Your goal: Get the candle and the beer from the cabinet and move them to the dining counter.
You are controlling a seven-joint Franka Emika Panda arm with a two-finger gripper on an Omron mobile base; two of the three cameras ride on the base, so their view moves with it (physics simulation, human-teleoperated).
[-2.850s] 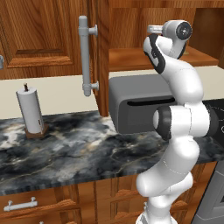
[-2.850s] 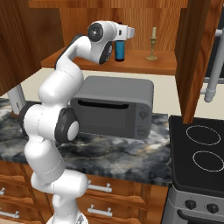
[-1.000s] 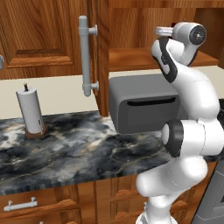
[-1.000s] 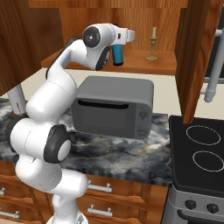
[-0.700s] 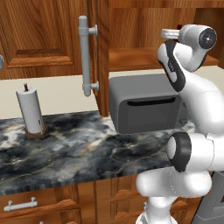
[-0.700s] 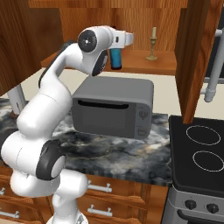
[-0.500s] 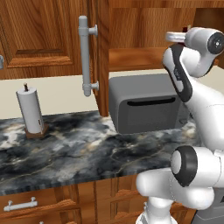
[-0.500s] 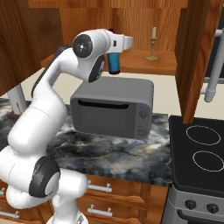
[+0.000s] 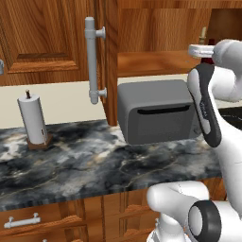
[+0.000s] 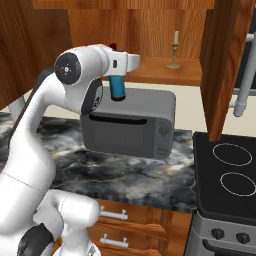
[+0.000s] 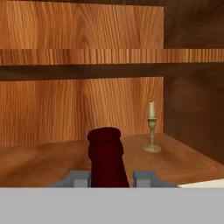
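Note:
My gripper point(image 11: 111, 178) is shut on the beer point(image 11: 105, 155), a dark red bottle whose neck rises between the two finger tips. From the right base view the beer point(image 10: 118, 87) hangs blue-labelled under the gripper point(image 10: 120, 67), in front of the open cabinet point(image 10: 165, 73) and above the grey oven. The candle point(image 10: 174, 50) stands upright in its brass stick on the cabinet shelf, to the right of the bottle and farther back; the hand view has the candle point(image 11: 151, 129) near the cabinet's right wall. In the left base view the candle point(image 9: 203, 35) peeks over my hand. The dining counter is out of view.
A grey toaster oven point(image 10: 131, 124) sits on the marbled counter point(image 9: 71, 160) below the cabinet. A paper towel roll point(image 9: 32, 118) stands at the left. The open cabinet door point(image 10: 224, 60) hangs at the right above the black stove point(image 10: 227, 170). Another door's grey bar handle point(image 9: 92, 60) juts out.
The arm has drawn back from the cabinet shelf with the beer in its grip, shifting left in the right base view. The candle has stayed in place.

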